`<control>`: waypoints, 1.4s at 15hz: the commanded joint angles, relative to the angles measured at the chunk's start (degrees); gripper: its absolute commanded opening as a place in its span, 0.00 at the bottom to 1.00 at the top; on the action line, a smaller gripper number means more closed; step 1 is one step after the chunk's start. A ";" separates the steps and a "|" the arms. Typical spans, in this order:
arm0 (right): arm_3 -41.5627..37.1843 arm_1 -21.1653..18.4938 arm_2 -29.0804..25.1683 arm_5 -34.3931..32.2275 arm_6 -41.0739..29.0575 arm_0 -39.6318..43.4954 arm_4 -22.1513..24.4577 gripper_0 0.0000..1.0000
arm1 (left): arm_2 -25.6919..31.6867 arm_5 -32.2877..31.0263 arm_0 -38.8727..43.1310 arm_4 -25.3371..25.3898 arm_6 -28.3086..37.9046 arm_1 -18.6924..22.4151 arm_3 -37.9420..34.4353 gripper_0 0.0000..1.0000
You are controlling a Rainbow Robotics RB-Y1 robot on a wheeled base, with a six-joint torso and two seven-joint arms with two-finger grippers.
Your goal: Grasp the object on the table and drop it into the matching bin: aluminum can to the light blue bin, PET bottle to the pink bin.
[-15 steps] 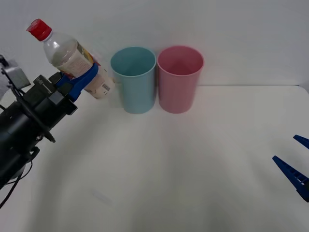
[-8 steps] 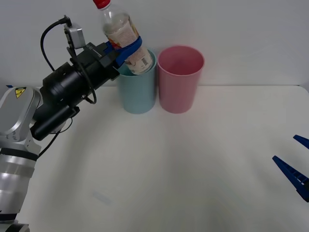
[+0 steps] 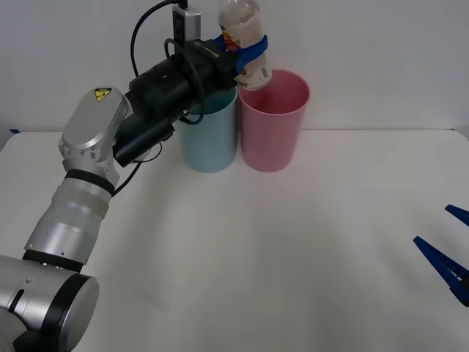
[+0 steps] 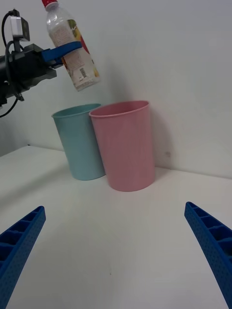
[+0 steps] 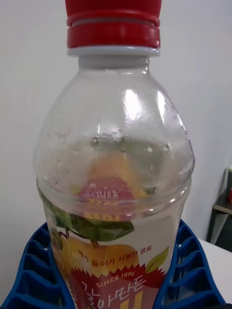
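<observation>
One wide white tabletop [image 3: 293, 257] meets a plain pale wall. At its far edge stand the light blue plastic bin [image 3: 209, 128] and, touching its right side, the pink plastic bin [image 3: 272, 121]. Left gripper [image 3: 249, 53] clamps the clear red-capped bottle [image 4: 72, 50] above them. Right gripper [image 4: 116, 251] hovers spread apart, near right.

A plain pale wall [image 3: 381, 66] rises behind the left pincer [image 3: 253, 50]. Well off to that pincer's left and lower, a small blue scrap [image 3: 10, 130] sits at the wall's foot. Beyond the pincer stands dark furniture [image 5: 223, 212], too cropped to name.
</observation>
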 commanded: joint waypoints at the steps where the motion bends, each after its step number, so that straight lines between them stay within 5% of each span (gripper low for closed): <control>1: 0.00 0.00 0.00 0.00 0.00 0.00 0.00 1.00 | -0.05 1.66 -5.54 -0.96 -6.01 -1.54 8.75 0.02; 6: 0.00 0.00 0.00 0.00 0.00 0.00 0.00 1.00 | -3.65 8.70 -13.62 -0.52 -12.26 -3.39 19.83 0.04; 14: 0.00 0.00 0.00 0.00 0.00 0.00 0.00 1.00 | -9.63 18.10 -14.85 2.12 -13.66 -6.90 20.44 0.10; 16: 0.00 0.00 0.00 0.00 0.00 0.00 0.00 1.00 | -9.63 18.10 -14.85 2.20 -13.66 -6.90 20.44 0.30; 17: 0.00 0.00 0.00 0.00 0.00 0.00 0.00 1.00 | -9.63 18.10 -14.85 2.38 -13.66 -6.81 20.44 0.87; 18: 0.00 0.00 0.00 0.00 0.00 0.00 0.00 1.00 | -9.63 18.10 -14.85 2.55 -13.66 -6.72 20.44 1.00; 21: 0.00 0.00 0.00 0.00 0.00 0.00 0.00 1.00 | -9.63 17.57 -14.76 4.14 -13.22 -5.76 20.44 1.00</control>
